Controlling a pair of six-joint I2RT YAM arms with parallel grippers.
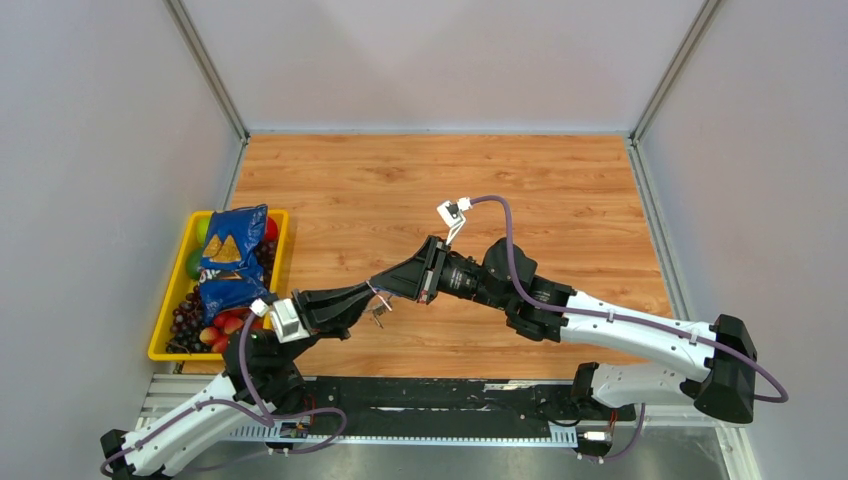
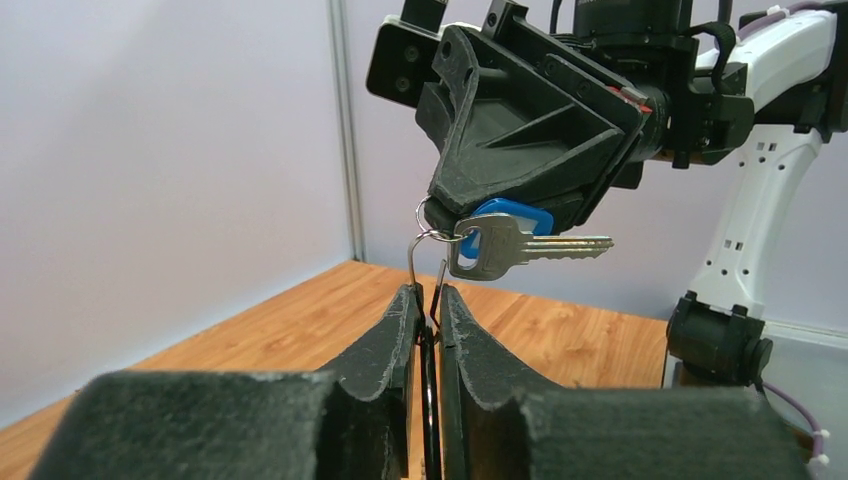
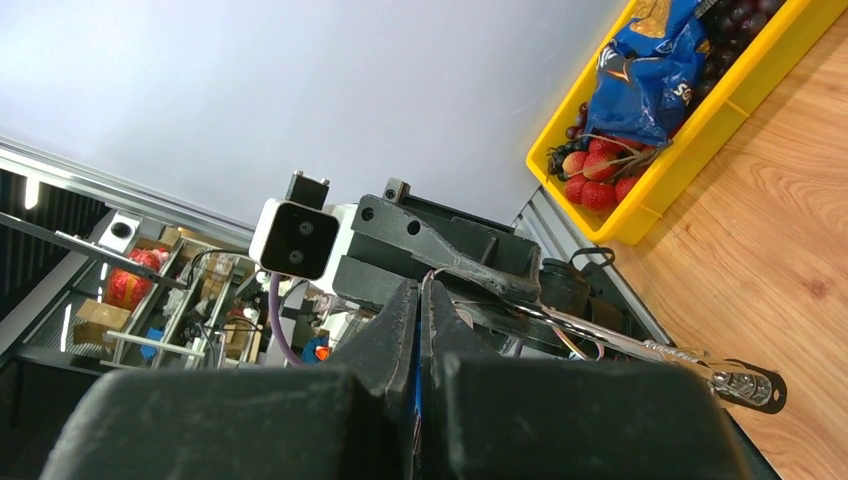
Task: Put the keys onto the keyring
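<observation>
My left claw is clamped on the lower arc of the keyring, a thin, springy loop of bright wire held upright above the middle of the wooden desk. At twelve o'clock from it, my right claw pinches the blue key by its smooth plastic head, right against the ring's top. A flat silver key seems threaded on, its toothed blade pointing to three o'clock. I should hold the ring steady and feed the key's hole slowly along the wire's split end, since thin wire twists and slips easily.
</observation>
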